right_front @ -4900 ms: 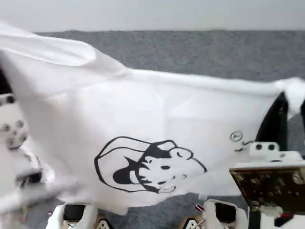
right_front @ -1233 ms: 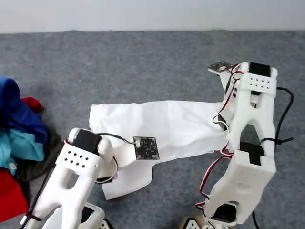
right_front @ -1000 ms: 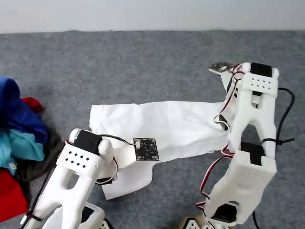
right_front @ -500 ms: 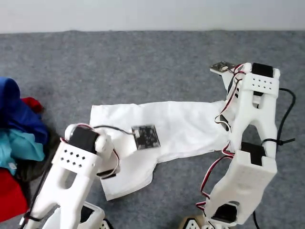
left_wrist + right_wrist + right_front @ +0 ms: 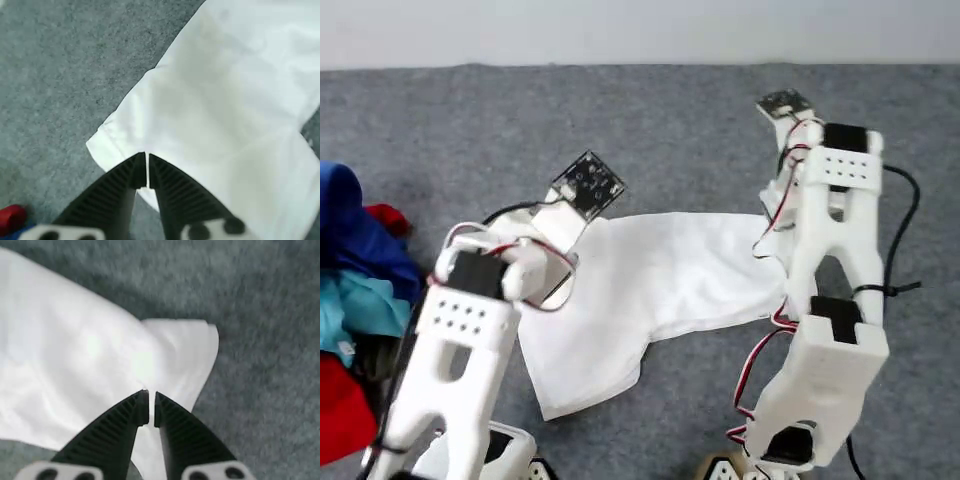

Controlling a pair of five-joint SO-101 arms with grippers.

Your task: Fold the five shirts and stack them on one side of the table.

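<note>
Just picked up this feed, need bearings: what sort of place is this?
Likely a robot test bench: grey felt-like table, a white shirt lying on it, coloured clothes heaped at one side.

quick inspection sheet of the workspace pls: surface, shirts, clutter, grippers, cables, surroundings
surface: grey carpet-like table top, flat.
job's things: white shirt lies partly folded between the arms; pile of shirts in blue, teal and red at the left arm's side.
clutter: nothing seen.
grippers: left gripper closed over one shirt corner; right gripper almost closed over the opposite end.
cables: red and black wires run along the right arm.
surroundings: pale wall behind the table.
</note>
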